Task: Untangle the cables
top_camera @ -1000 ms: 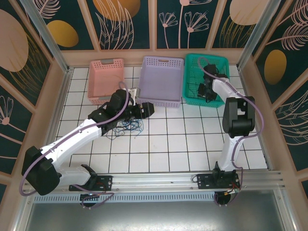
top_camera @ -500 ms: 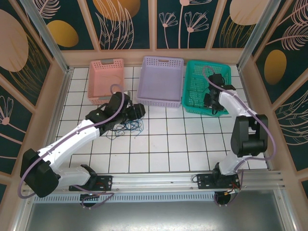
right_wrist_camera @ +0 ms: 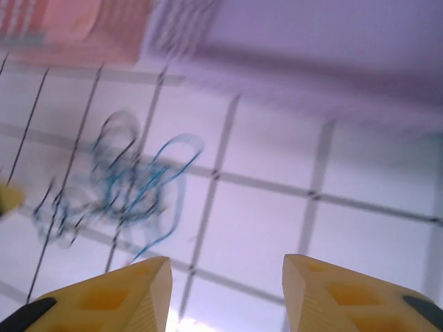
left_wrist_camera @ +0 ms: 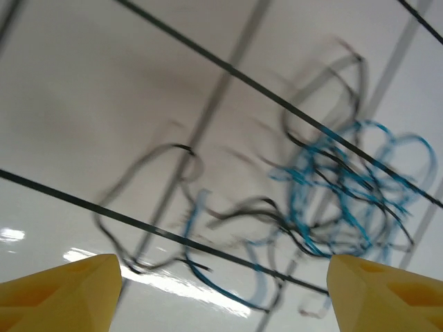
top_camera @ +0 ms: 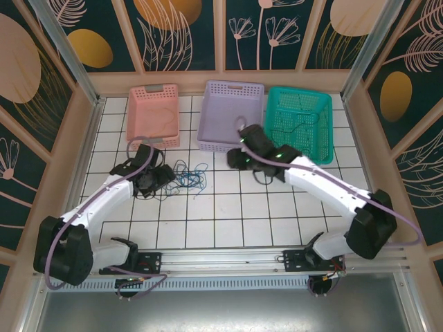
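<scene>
Desk [top_camera: 277, 214]: glossy white tiles, dark grout. Walls are dark teal panels with peach and gold plant prints in wood frames. 3 baskets along the far edge: pink basket [top_camera: 152, 114], lilac basket [top_camera: 232, 114], teal basket [top_camera: 297, 121]. Cables [top_camera: 188, 176] lie in a loose blue-and-black tangle on the tiles in front of pink and lilac. Left gripper [left_wrist_camera: 221, 290] is just beside the tangle, jaws apart, empty. Right gripper [right_wrist_camera: 225, 277] is near the lilac basket, jaws apart, nothing between.
</scene>
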You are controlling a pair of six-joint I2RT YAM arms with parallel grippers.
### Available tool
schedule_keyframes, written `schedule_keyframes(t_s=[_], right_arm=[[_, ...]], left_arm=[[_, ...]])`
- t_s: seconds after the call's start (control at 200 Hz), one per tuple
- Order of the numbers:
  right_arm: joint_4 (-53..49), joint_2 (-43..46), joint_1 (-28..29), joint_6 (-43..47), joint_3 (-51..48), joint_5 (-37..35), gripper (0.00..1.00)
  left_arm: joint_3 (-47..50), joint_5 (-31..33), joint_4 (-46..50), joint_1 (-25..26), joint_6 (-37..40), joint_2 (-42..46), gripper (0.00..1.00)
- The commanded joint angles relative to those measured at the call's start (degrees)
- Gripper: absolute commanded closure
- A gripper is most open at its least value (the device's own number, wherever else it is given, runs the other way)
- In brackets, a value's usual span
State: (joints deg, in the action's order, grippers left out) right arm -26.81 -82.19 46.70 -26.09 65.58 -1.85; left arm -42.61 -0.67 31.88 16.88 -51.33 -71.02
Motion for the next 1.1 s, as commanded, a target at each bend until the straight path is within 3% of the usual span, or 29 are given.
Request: schedule_keyframes(t_s=[0.0, 0.17, 0.556, 0.871, 0.951, 1.096], right_arm=[[8.2, -5.6, 5.1, -4.4, -0.8, 7.5, 0.53], [10.9, -14.9, 10.0, -3.1, 3.0, 7.5, 0.54], [6.5, -30.5, 7.3, -1.7, 14.9, 3.0, 0.51], [3.6, -38.5, 6.3, -0.8, 20.8, 3.9, 0.52], [3.2, -39.8, 6.3, -1.2, 21.5, 3.9, 0.56], [3.0, -39.1, 6.5, -1.9, 19.9, 2.6, 0.79]], left_arm=[[3.1, -3.2, -1.0, -5.6, -3.1, 0.4, 0.25], [5.8, -7.4, -7.1, -10.0, -11.8, -2.0, 0.31], [9.1, -11.9, -17.7, -10.1, -25.5, -3.9, 0.36], [8.7, -12.1, -20.0, -10.1, -28.0, -6.6, 0.39], [8.5, -12.3, -20.7, -10.1, -28.1, -8.2, 0.39], [8.0, -11.9, -20.9, -10.1, -28.4, -10.5, 0.42]])
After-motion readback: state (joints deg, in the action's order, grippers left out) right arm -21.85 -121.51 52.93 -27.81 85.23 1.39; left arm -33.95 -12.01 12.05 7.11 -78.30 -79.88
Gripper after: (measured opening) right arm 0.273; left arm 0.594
